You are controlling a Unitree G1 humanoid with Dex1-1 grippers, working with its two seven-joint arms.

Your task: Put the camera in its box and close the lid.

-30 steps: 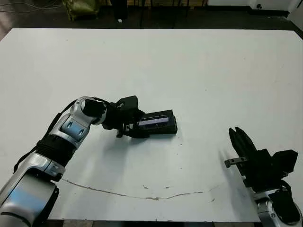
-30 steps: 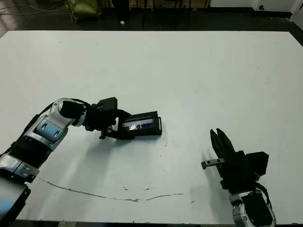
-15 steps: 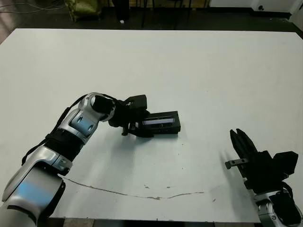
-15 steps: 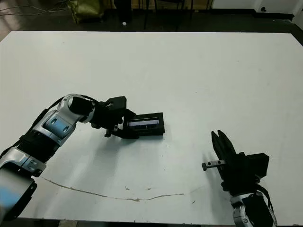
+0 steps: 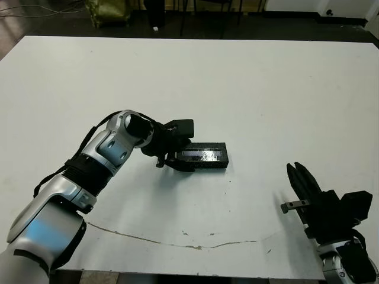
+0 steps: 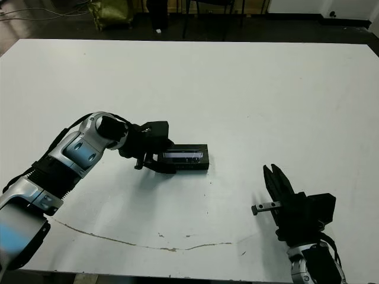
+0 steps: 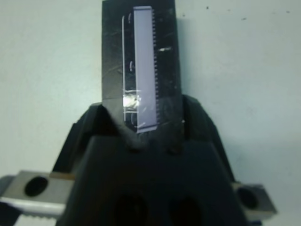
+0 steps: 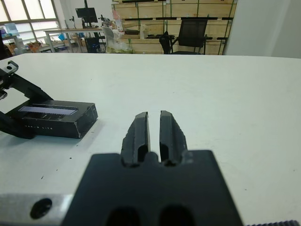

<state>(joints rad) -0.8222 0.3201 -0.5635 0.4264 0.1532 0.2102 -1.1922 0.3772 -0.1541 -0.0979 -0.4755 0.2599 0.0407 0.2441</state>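
Box: the box [image 5: 204, 156] lies flat on the table [image 5: 249, 89], lid [image 7: 141, 61] on, silvery strip up.
Left gripper: left gripper [image 5: 177, 155] clasps the box's left end, a finger on each long side.
Right gripper: right gripper [image 8: 153, 132] well right of the box, fingers nearly together, holding nothing.

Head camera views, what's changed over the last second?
The left gripper, clamped on one end of the closed box with the lid on it, has slid it across the table toward the robot's right and turned it until it lies squarer across the view. The right gripper has stayed shut and idle, low on the right.
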